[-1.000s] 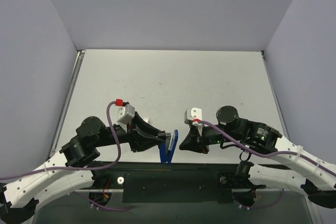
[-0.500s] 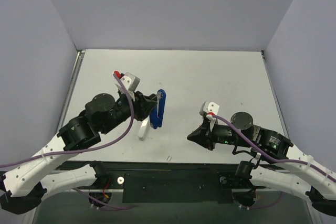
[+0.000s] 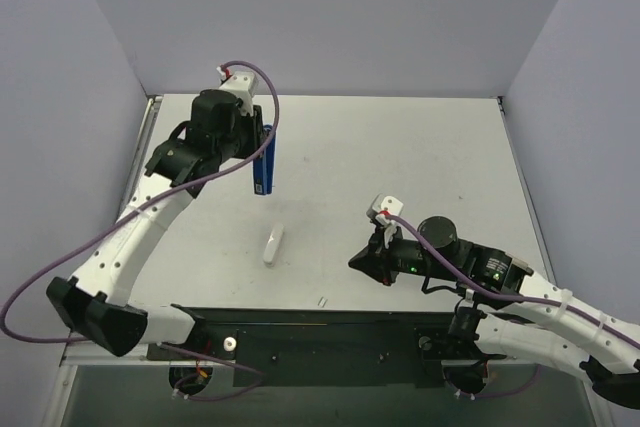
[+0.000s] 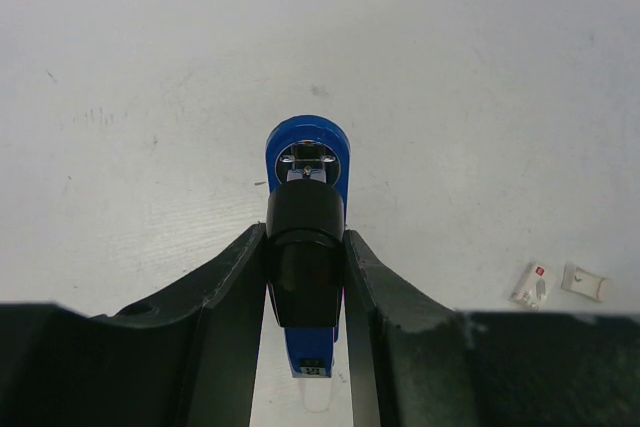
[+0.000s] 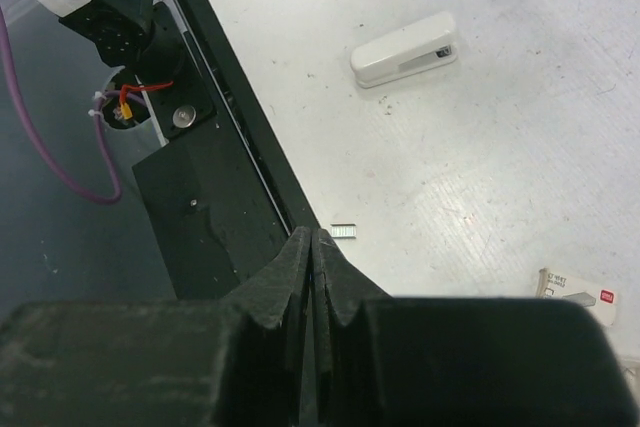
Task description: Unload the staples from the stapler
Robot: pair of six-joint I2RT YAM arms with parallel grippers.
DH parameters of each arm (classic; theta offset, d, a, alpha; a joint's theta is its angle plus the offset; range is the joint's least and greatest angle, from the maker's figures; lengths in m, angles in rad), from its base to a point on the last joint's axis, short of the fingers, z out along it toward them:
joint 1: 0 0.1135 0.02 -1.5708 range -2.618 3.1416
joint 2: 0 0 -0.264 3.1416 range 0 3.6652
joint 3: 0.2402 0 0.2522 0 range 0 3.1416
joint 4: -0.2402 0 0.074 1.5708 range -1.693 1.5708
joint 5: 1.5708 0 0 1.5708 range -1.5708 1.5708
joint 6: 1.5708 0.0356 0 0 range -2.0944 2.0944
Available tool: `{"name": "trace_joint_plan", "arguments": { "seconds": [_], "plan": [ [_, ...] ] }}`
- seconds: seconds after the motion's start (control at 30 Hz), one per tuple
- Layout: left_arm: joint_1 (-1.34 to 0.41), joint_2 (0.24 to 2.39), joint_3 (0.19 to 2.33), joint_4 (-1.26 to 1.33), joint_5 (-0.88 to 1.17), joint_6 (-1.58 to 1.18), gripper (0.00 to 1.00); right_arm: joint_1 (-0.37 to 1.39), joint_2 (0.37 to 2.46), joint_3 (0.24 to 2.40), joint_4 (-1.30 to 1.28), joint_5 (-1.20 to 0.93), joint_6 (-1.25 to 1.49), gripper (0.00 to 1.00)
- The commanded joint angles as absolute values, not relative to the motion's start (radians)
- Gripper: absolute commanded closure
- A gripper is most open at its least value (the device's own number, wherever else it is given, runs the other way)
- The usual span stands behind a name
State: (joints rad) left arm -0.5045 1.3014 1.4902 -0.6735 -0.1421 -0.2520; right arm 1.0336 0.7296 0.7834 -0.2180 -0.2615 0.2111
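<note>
Clamping the stapler (image 3: pixel 263 162), the left hand (image 4: pixel 305 242) hangs aloft; right hand (image 5: pixel 311 247) pinched together.

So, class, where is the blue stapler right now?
Top view: the blue stapler is far left, gripped by the left gripper, with the white stapler lying on the table nearer the arms' bases.

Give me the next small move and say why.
Probably lower the left gripper and set the blue stapler down: it hangs clamped end-down over the table, a staple strip already lies near the front edge, and the right gripper is shut, empty.
</note>
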Motion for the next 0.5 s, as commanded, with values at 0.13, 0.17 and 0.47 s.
{"name": "trace_joint_plan", "arguments": {
  "seconds": [0.13,0.17,0.47],
  "plan": [
    [-0.379,1.491,1.580,-0.660,-0.015,-0.215,1.00,1.026,0.765,0.744,-0.117,-0.250,0.265,1.00],
    [-0.364,1.506,1.582,-0.658,-0.015,-0.215,1.00,1.025,0.765,0.736,-0.117,-0.250,0.267,1.00],
    [-0.247,1.682,1.621,-0.660,-0.075,-0.202,1.00,1.023,0.765,0.696,-0.114,-0.221,0.304,1.00]
  ]
}}
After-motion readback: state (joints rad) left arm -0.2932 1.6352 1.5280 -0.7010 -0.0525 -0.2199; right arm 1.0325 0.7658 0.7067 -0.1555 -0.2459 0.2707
